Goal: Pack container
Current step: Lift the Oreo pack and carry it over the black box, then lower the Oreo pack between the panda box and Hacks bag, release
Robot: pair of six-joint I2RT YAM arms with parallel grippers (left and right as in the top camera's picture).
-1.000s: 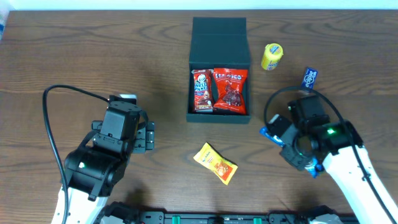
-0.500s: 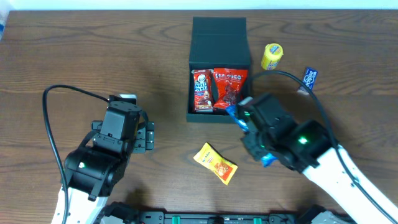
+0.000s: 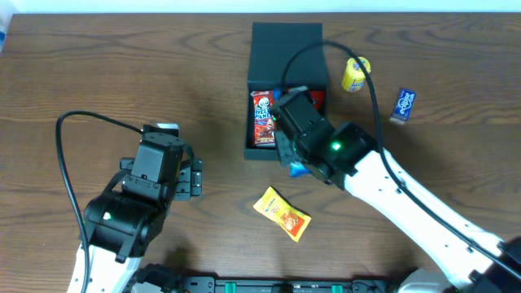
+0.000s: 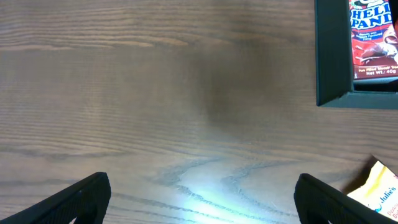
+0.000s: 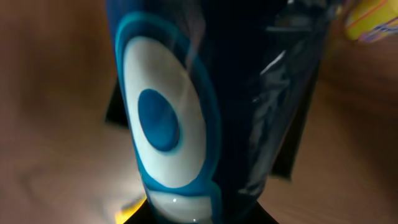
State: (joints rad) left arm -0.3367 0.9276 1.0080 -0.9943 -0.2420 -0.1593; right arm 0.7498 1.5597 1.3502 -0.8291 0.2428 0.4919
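The dark teal container [image 3: 285, 45] stands open at the back centre, lid flap folded back. A red Hello Panda packet [image 3: 262, 116] lies in its left half and a red snack bag [image 3: 317, 99] shows at the right. My right gripper [image 3: 286, 130] hovers over the box, shut on a blue packet [image 3: 299, 169]. That blue packet [image 5: 205, 112] fills the right wrist view and hides the fingers. My left gripper [image 3: 191, 179] rests low at the left, open and empty, its fingertips [image 4: 74, 199] wide apart over bare wood. The container's corner [image 4: 326, 62] shows in the left wrist view.
A yellow packet [image 3: 282, 213] lies on the table in front of the box, also at the left wrist view's edge [image 4: 379, 190]. A yellow tub [image 3: 356, 73] and a small blue packet [image 3: 403, 103] lie right of the container.
My right arm has swung from the right side of the table leftward and up over the container, carrying the blue packet. The left arm has stayed still.
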